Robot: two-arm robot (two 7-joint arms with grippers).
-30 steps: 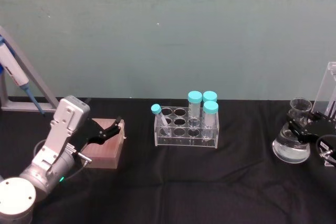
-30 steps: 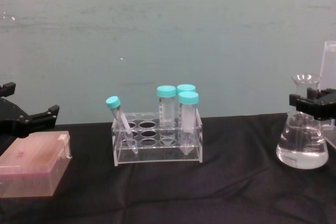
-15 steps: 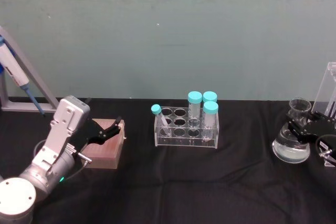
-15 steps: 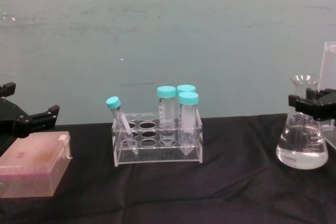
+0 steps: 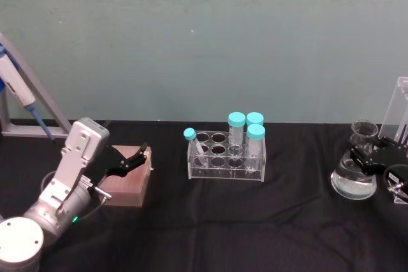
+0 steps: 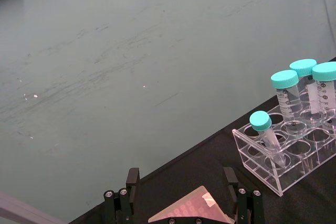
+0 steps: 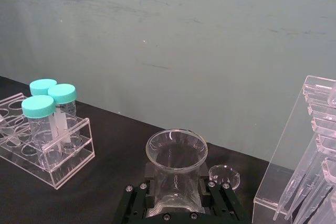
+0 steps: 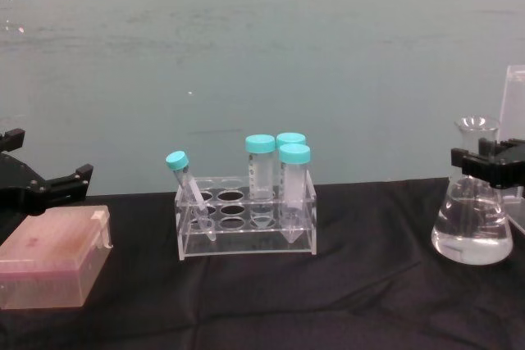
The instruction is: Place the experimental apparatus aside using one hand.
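At table's far right, right pincer clamped round conical flask neck; no legible labels.

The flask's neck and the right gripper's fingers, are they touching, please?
Touching: in the right wrist view, the right gripper has a finger pressed against each side of the flask neck.

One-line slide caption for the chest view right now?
Right gripper clamps conical flask neck; tube rack stands centre.

Tube rack (teal caps), pink box
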